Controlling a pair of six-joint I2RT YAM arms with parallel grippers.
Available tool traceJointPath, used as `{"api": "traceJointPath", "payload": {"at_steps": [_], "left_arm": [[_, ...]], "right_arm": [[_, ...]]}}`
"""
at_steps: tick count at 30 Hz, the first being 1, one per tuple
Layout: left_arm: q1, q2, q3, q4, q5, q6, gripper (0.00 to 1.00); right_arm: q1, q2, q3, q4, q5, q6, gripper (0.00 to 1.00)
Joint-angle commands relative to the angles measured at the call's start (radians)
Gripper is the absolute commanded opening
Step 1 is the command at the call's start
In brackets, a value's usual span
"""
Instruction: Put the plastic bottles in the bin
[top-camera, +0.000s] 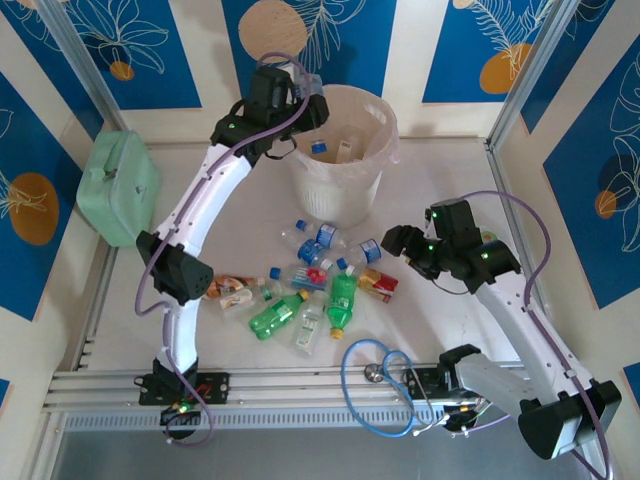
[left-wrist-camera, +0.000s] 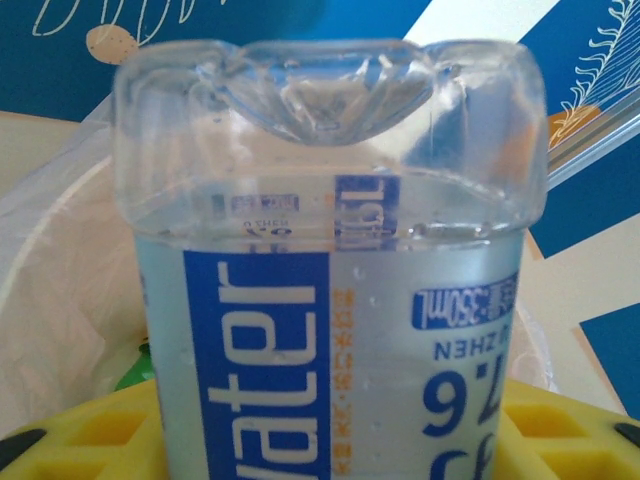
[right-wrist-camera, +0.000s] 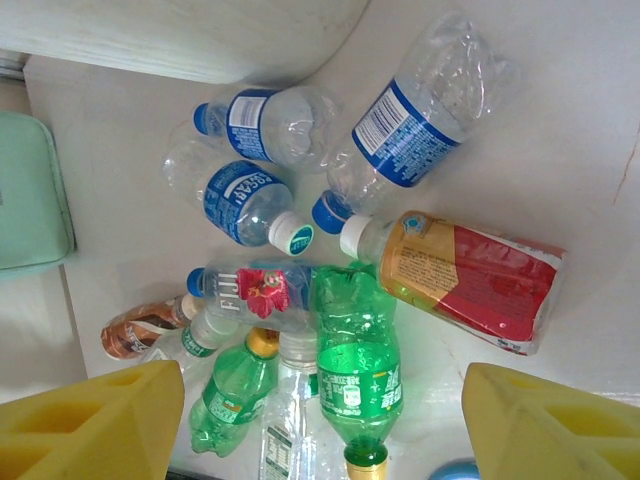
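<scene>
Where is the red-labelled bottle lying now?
The red-labelled bottle lies right of centre in the right wrist view, next to the larger green bottle.

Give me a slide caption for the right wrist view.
Open right gripper hovers above a cluster of plastic bottles lying on the white table.

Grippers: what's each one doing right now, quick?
Left gripper: shut on a clear water bottle, over the bin.
Right gripper: open, empty, above the loose bottles.

A clear bottle (left-wrist-camera: 330, 300) bears a blue label with white lettering; green bottles (right-wrist-camera: 358, 370); bin (top-camera: 335, 195) off-white, ribbed; case (top-camera: 118, 188) mint-green, frame left.
</scene>
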Motion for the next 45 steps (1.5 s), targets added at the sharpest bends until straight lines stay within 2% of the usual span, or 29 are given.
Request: {"api": "traceJointPath", "payload": {"at_steps": [1, 6, 12, 20, 24, 26, 27, 31, 34, 40, 45], "left_arm": [[-0.001, 0.018, 0.037, 0.005, 0.026, -0.051, 0.62], [0.0, 0.026, 0.038, 0.002, 0.043, -0.086, 0.7], [-0.002, -0.006, 0.037, 0.009, 0.047, -0.082, 0.72], [-0.009, -0.148, -0.018, -0.001, 0.055, 0.015, 0.76], [-0.01, -0.326, -0.261, 0.081, 0.076, 0.087, 0.84], [-0.01, -0.427, -0.419, 0.144, 0.075, 0.134, 0.97], [-0.01, -0.489, -0.506, 0.171, 0.049, 0.153, 1.0], [0.008, -0.691, -0.816, 0.263, -0.032, 0.179, 1.0], [0.042, -0.787, -0.957, 0.265, -0.03, 0.168, 1.0], [0.078, -0.827, -1.061, 0.138, -0.007, 0.141, 0.94], [0.079, -0.841, -1.15, 0.126, 0.021, 0.113, 0.9]], "right_arm": [[0.006, -0.016, -0.005, 0.015, -0.002, 0.009, 0.74], [0.003, -0.013, -0.004, 0.009, 0.007, 0.001, 0.75], [0.0, -0.014, -0.011, 0.002, 0.015, -0.004, 0.75], [-0.006, 0.025, -0.026, 0.009, 0.03, -0.014, 0.78], [-0.003, 0.072, -0.049, 0.023, 0.029, -0.036, 0.79], [-0.003, 0.091, -0.062, 0.033, 0.026, -0.047, 0.8], [-0.003, 0.102, -0.067, 0.039, 0.021, -0.056, 0.81], [-0.007, 0.176, -0.065, 0.061, -0.027, -0.135, 0.85], [-0.001, 0.252, -0.052, 0.054, -0.038, -0.196, 0.87], [0.069, 0.367, -0.032, 0.064, 0.038, -0.229, 0.88], [0.086, 0.444, -0.013, 0.082, 0.058, -0.264, 0.89]]}}
